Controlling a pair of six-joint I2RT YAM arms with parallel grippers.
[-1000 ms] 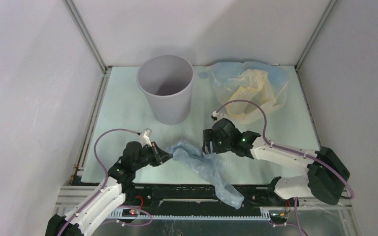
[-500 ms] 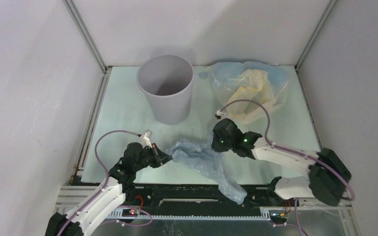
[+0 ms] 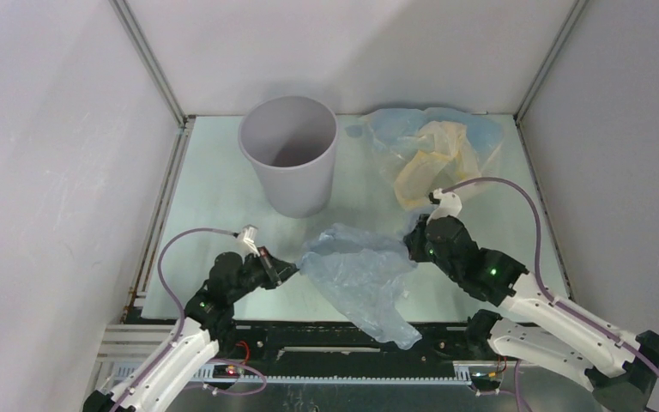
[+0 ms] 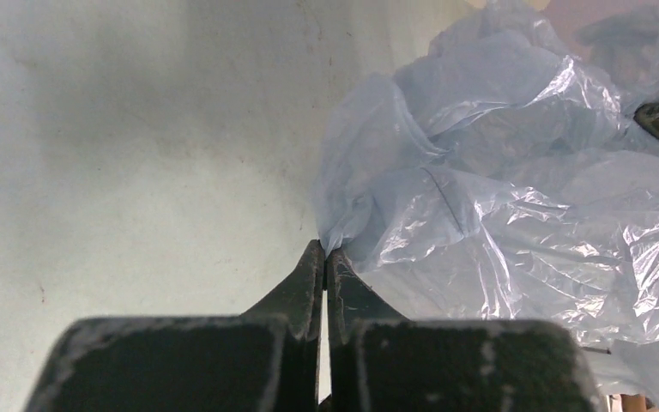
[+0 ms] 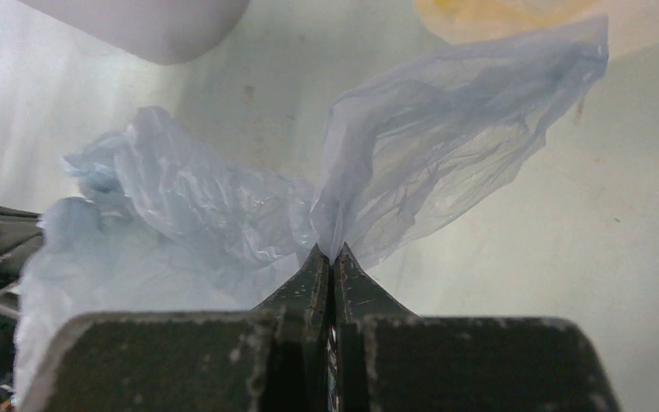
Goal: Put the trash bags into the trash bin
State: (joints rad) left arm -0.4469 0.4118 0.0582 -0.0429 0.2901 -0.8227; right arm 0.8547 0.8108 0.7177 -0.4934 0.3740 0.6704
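Trash bin (image 5: 137,21) cut off at top edge of right wrist view.

Overhead view looks down; close wrist views share the bag (image 4: 498,215).

I count: trash bin (image 3: 289,163) x1 | bags x3, I think: blue-grey bag (image 3: 360,279), pale blue bag (image 3: 388,129), cream-yellow bag (image 3: 433,156), rear two tangled, hard to separate | grippers x2: left gripper (image 3: 288,272), right gripper (image 3: 412,246)

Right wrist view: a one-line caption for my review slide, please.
Right gripper, jaws shut, pinches a fold of the pale blue-grey trash bag, its film fanning out over the pale green table.
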